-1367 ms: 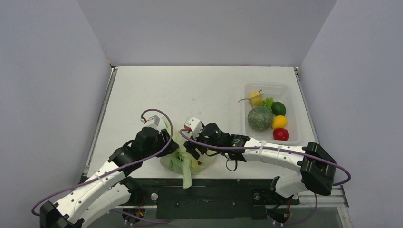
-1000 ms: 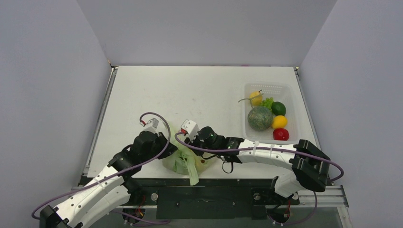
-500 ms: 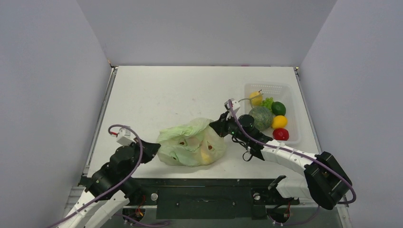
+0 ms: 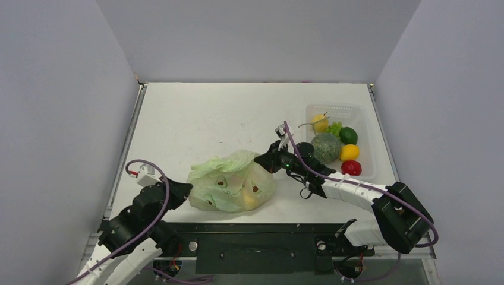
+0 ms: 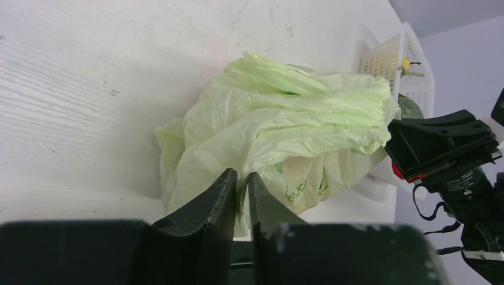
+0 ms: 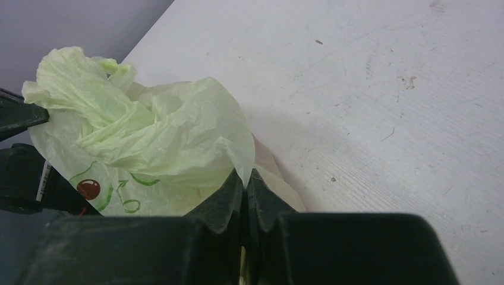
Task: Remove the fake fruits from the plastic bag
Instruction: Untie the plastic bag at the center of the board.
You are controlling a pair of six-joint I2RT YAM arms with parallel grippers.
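Note:
The plastic bag (image 4: pixel 232 181) lies crumpled on the table near the front edge, pale green with dark printed marks. The fake fruits inside are mostly hidden. Only a yellowish bulge (image 4: pixel 248 199) shows through the film, also visible in the left wrist view (image 5: pixel 306 172). My left gripper (image 4: pixel 186 190) is at the bag's left end. Its jaws stand a narrow slit apart, with bag film (image 5: pixel 279 119) hanging between the fingers (image 5: pixel 240 176). My right gripper (image 4: pixel 262 161) is at the bag's upper right corner, shut on a fold of the plastic bag (image 6: pixel 154 130) at its tips (image 6: pixel 243 175).
A white mesh basket (image 4: pixel 361 113) stands at the right. It holds a mottled green melon (image 4: pixel 325 148), a yellow pear (image 4: pixel 321 123), green grapes (image 4: pixel 336 127), a green fruit (image 4: pixel 348 135), a yellow fruit (image 4: pixel 349 152) and a red fruit (image 4: pixel 351 167).
Both grippers pulled apart from the table's front edge and spread the bag between them. In the last half second the bag and both grippers shifted a little left, and the left jaws parted slightly.

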